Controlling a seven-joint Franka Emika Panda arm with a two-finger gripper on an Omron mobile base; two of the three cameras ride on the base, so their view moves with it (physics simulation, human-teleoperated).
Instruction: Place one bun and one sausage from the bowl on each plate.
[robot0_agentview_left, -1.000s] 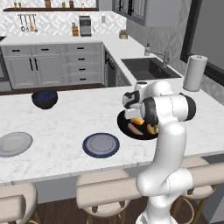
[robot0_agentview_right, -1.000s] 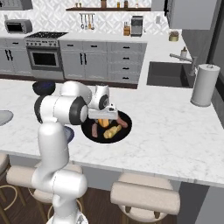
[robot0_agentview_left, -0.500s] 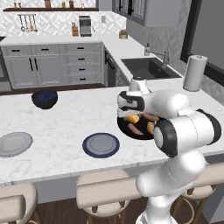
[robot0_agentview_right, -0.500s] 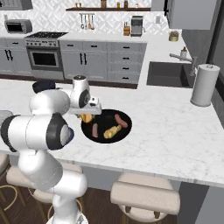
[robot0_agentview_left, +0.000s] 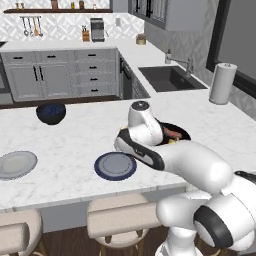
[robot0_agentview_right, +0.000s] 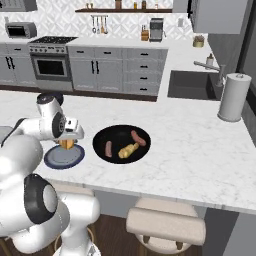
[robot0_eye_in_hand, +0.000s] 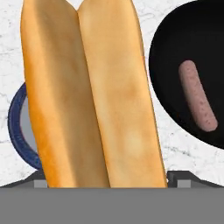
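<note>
Grey plate (robot0_agentview_left: 17, 164) sits far left on the tabletop (robot0_agentview_right: 200, 150), bare. Claw (robot0_agentview_right: 67, 141) is clamped on a bun (robot0_agentview_right: 67, 144), which hangs over the dark blue plate (robot0_agentview_right: 64, 156); hand view shows the bun (robot0_eye_in_hand: 92, 96) upright, split facing the camera. To the right, the black bowl (robot0_agentview_right: 121, 144) holds two sausages (robot0_agentview_right: 139, 138) plus another bun (robot0_agentview_right: 127, 149).

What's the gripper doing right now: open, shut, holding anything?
Gripper: shut on a bun, carried above the dark blue plate, beside the black bowl.
</note>
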